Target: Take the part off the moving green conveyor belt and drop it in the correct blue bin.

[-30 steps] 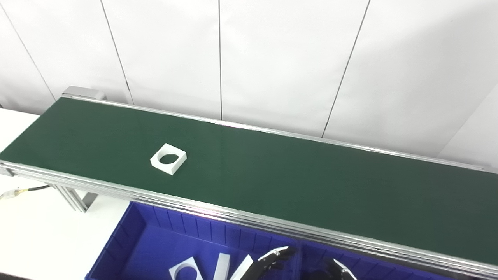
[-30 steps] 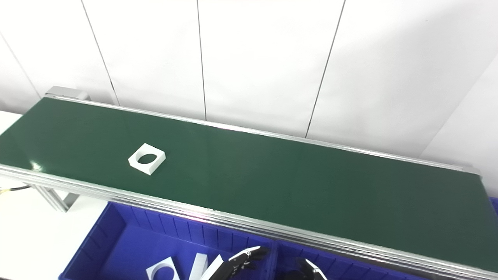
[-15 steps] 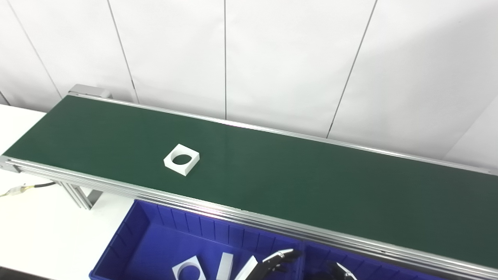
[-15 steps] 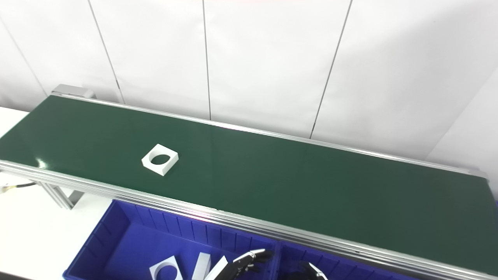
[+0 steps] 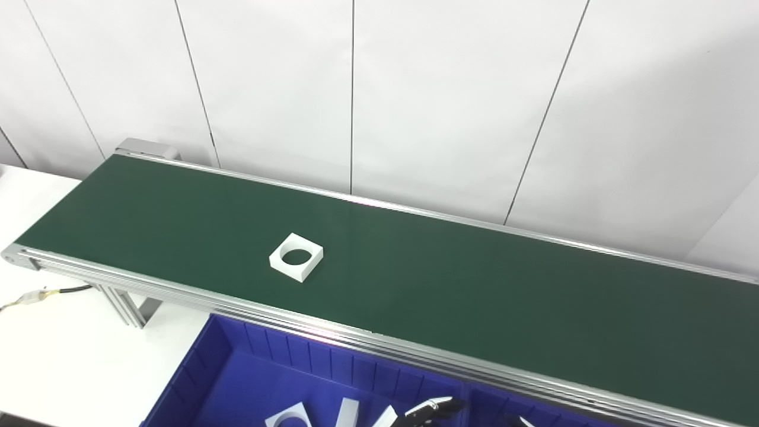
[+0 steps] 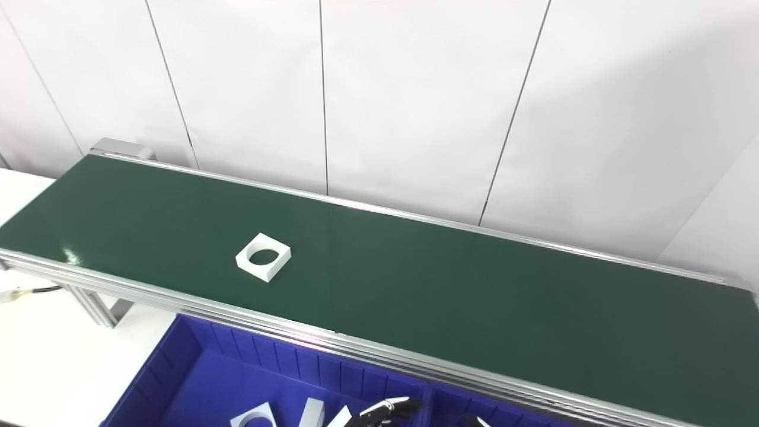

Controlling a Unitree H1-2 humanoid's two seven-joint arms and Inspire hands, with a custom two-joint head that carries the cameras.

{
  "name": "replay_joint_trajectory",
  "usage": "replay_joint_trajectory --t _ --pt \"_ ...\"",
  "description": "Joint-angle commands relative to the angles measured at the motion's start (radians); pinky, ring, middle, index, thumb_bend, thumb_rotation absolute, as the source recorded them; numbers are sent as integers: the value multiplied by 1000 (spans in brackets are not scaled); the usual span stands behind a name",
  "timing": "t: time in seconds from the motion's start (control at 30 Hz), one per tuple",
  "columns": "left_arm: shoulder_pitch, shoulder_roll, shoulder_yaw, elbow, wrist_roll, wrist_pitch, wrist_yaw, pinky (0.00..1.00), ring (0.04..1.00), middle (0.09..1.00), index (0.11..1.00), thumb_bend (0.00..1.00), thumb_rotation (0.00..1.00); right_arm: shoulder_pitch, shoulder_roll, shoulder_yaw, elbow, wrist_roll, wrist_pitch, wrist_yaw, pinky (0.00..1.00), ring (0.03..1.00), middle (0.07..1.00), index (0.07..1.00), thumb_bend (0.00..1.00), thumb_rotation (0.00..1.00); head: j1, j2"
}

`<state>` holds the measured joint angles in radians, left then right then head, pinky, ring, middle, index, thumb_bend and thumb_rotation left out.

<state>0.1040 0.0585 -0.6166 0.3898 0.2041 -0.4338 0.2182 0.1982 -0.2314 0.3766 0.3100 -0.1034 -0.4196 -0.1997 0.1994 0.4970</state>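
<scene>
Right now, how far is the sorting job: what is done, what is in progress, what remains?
Done: several white parts already lie in the left bin. In hand: nothing; the left hand waits low over the bins, and the right hand barely shows. Left: the square part with a round hole lies untouched on the belt; it must be picked and dropped in.

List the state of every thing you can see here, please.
Part: flat on the belt, untouched.
Belt: carries one part.
Left bin: holds white parts.
Left robot hand: low over the bins, only fingertips visible.
Right robot hand: barely in view.
</scene>
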Motion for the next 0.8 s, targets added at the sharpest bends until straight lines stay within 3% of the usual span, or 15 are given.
replay_joint_trajectory --t 0.0,0.2,0.4,0.63,0.77 --pt "-15 -3 -4 -43 -11 -36 13 773 851 860 831 753 877 -11 -3 0 -17 4 -50 -4 828 865 867 823 813 1000 0 0" --pt "1 -13 -3 -169 -31 -36 -25 777 856 856 832 836 909 -13 -5 2 -14 0 -50 -5 832 866 868 826 840 1000 5 2" --pt "-24 -6 24 -300 17 -35 -57 771 846 857 826 866 885 -25 -4 8 0 -1 -50 -9 840 871 865 824 825 1000 11 0" --pt "-136 15 119 -353 78 -35 -88 774 853 864 842 854 821 -36 4 19 11 -11 -50 -27 835 867 862 820 855 1000 3 -6" --pt "-211 23 171 -344 96 -32 -117 826 890 895 876 798 703 -39 7 27 14 -13 -50 -34 838 872 863 821 864 1000 -3 -8"
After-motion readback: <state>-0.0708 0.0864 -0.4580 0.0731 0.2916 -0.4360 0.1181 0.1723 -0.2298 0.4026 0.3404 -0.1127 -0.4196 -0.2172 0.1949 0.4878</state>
